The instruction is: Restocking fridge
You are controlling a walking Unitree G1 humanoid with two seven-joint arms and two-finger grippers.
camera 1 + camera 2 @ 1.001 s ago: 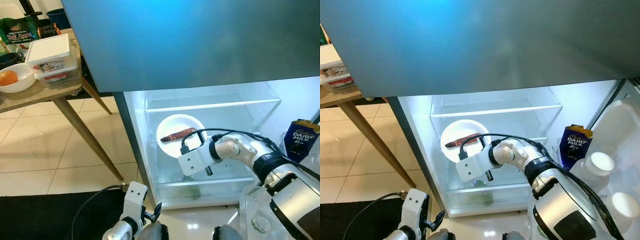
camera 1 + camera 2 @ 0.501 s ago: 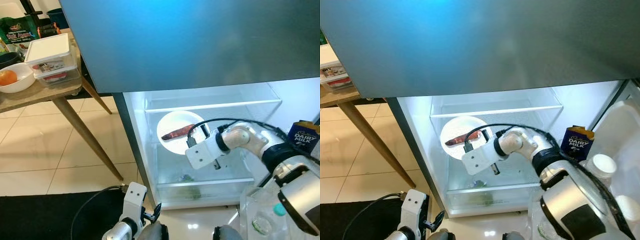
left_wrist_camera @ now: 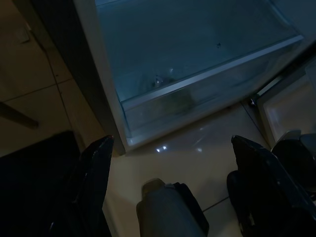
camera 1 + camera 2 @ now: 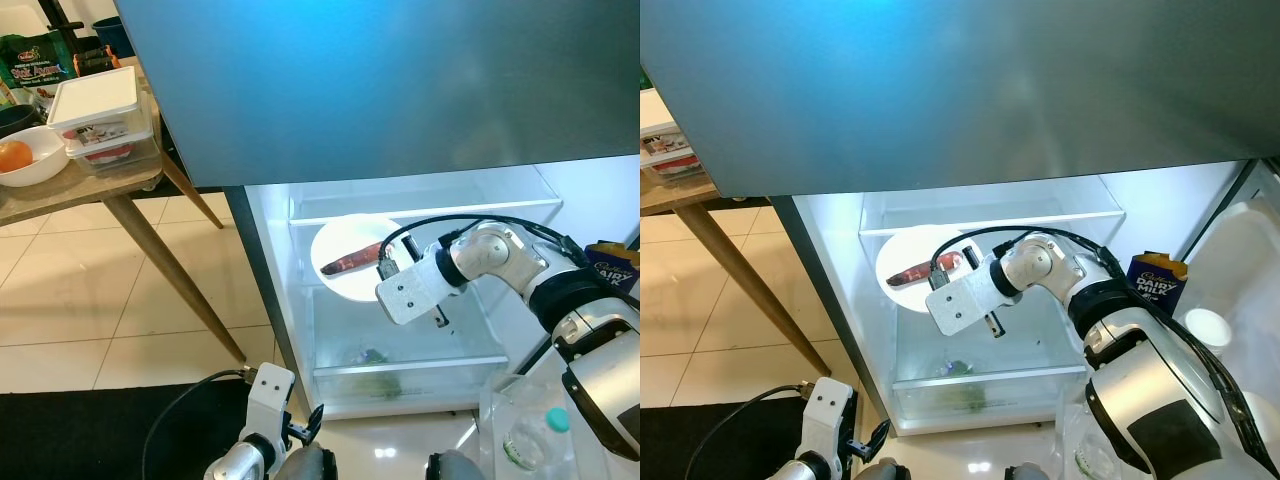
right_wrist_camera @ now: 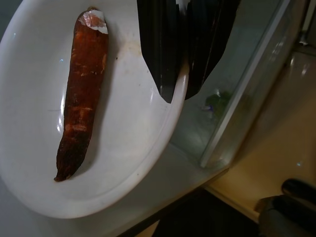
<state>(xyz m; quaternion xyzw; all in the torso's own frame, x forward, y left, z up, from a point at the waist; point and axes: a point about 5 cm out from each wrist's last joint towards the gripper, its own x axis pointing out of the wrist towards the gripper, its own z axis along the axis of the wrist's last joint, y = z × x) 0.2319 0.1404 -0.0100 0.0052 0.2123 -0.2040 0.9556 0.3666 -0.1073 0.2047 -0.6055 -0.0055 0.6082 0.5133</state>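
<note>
Black fingers [image 5: 170, 54] of the right gripper [image 5: 180, 81] pinch the white plate's [image 5: 98, 192] rim, root vegetable lying on it

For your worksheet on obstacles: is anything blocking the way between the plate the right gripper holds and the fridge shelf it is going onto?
Nothing visible does. The right gripper pinches the plate rim, and the shelf looks bare.

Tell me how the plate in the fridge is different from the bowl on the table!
The plate is wide and shallow; the bowl is smaller and deeper. The plate carries a long reddish-brown root vegetable; the bowl holds a round orange fruit. The right gripper pinches the plate's rim; nothing grips the bowl. Both are white.
</note>
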